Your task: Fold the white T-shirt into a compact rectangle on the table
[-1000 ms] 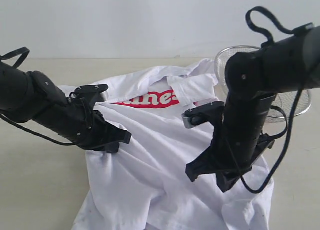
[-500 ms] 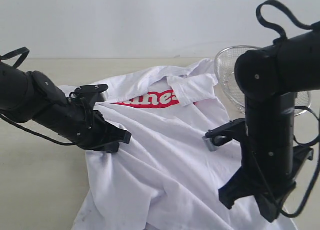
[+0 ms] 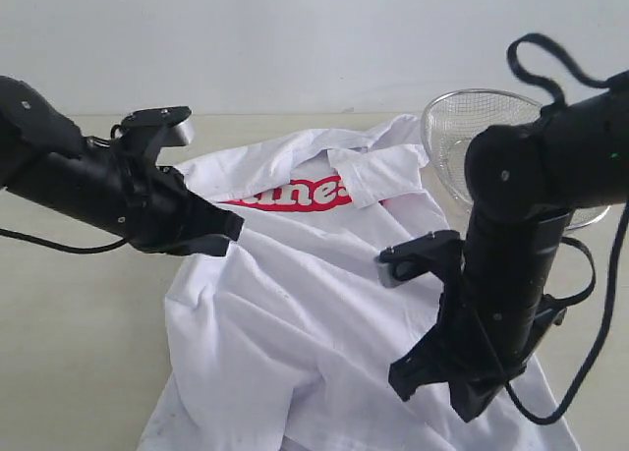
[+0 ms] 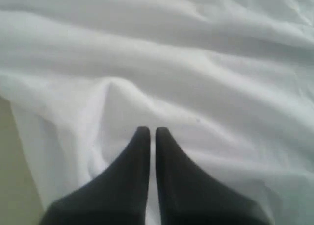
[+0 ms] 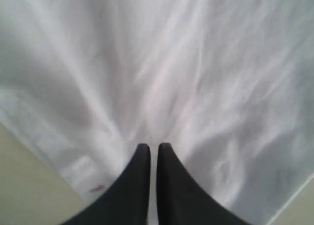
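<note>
The white T-shirt lies wrinkled across the middle of the table, its red lettering toward the far edge and its lower part running down to the near edge. A round wire-mesh basket stands near the far right corner, just beside the shirt's shoulder. The left gripper is at the shirt's left side, below the lettering, with its tips above the cloth. In the left wrist view its fingers are drawn together with only a thin slit between them, and a soft ridge of white fabric runs below their tips. No cloth is caught there. A strip of bare table shows beside the shirt's edge in that view. The right gripper hangs over the shirt's lower right part, toward the near edge of the table. Its fingers are likewise pressed nearly together and point at smooth, streaked fabric close to a hemmed border, with table showing past that border. No cloth is seen between them, and whether the tips touch the shirt cannot be told.
</note>
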Controlling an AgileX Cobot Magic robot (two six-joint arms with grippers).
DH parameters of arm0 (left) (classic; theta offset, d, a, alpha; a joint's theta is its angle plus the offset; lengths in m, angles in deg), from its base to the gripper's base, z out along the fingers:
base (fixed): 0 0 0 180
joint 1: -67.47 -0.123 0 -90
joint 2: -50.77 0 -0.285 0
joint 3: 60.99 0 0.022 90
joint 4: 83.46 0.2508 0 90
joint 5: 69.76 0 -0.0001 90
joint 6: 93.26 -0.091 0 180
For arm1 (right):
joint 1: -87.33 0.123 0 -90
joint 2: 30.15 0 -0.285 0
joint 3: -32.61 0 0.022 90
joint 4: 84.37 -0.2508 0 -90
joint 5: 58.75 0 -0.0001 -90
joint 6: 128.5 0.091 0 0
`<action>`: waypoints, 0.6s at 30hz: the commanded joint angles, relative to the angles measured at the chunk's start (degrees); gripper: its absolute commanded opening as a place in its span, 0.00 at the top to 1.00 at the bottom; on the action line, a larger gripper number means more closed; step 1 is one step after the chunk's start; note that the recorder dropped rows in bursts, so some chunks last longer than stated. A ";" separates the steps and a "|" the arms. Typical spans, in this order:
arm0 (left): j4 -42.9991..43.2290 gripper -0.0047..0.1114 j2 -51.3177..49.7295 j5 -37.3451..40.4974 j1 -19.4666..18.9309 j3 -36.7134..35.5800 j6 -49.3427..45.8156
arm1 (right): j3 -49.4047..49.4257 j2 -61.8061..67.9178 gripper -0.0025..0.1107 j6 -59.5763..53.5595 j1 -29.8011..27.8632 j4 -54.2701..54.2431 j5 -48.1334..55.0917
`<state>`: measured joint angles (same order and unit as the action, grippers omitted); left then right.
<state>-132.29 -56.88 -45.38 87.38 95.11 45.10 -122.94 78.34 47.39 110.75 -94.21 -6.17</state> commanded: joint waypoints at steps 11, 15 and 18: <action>0.72 0.92 10.03 4.40 5.63 -21.32 4.86 | 0.11 4.20 0.98 -1.72 -0.06 3.58 -1.96; 1.53 0.92 9.90 3.89 5.92 -22.22 6.62 | 0.11 4.69 0.98 -1.82 -0.06 3.58 -1.94; 2.20 0.92 8.29 2.43 5.92 -22.61 8.24 | 0.11 4.93 0.98 -1.82 -0.06 3.58 -1.63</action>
<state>-130.81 -47.46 -41.77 92.90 73.01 51.88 -122.81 83.17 46.10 110.75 -90.98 -7.76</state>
